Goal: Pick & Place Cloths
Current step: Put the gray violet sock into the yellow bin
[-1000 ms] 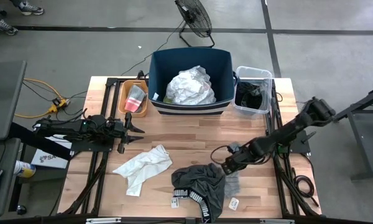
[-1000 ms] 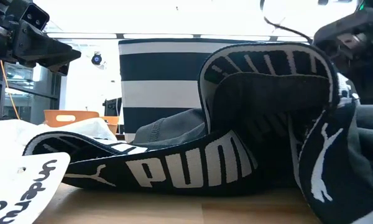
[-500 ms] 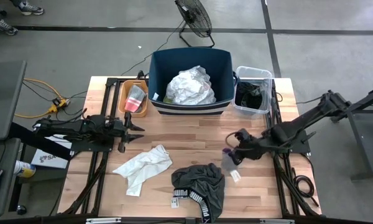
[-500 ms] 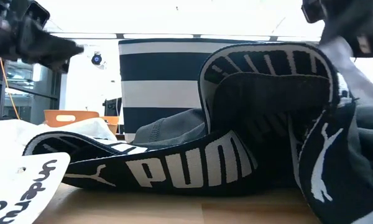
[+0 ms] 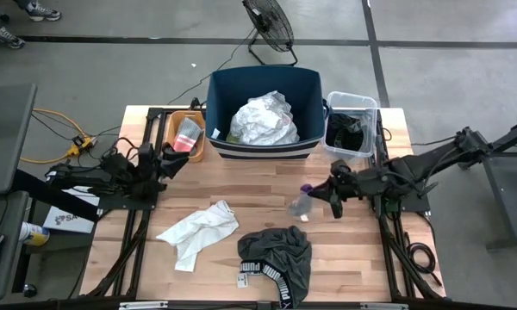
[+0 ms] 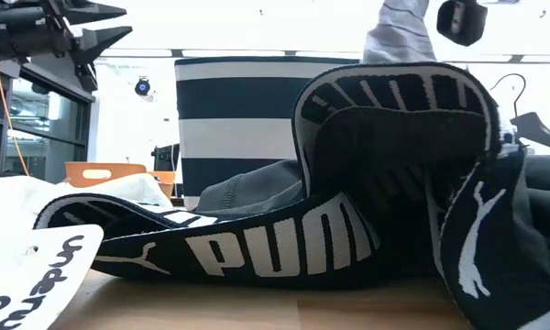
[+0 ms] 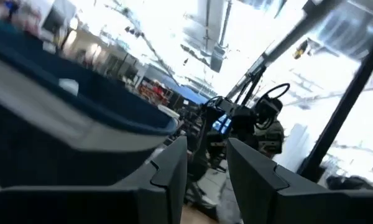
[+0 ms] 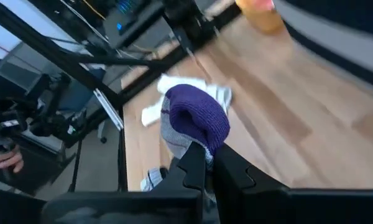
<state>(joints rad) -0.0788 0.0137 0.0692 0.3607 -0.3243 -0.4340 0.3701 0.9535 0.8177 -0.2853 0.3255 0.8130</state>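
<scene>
My right gripper is shut on a grey sock with a purple toe, held above the table's middle right; the low view shows the sock at the top. Dark grey shorts with a lettered waistband lie near the front edge, and a white cloth lies flat to their left. My left gripper stands open and empty at the left, tipped upward beside the orange tray. More white cloth fills the navy bin. My right gripper pinches the sock between its two fingers just behind the purple toe. The toe bulges out past the fingertips. The fingers come nearly level from the table's right side. The grey rest hangs clear of the table.
A clear tub with black cloths stands to the right of the navy bin at the far edge. Bare wood lies between the bin and the shorts. A fan stands on the floor behind the table.
My right gripper has risen and drawn toward the far edge, rolling its wrist. It has carried the sock up from the table beside the shorts until it hangs clear. My left gripper has tipped upward and rolled, ending closer to the orange tray.
</scene>
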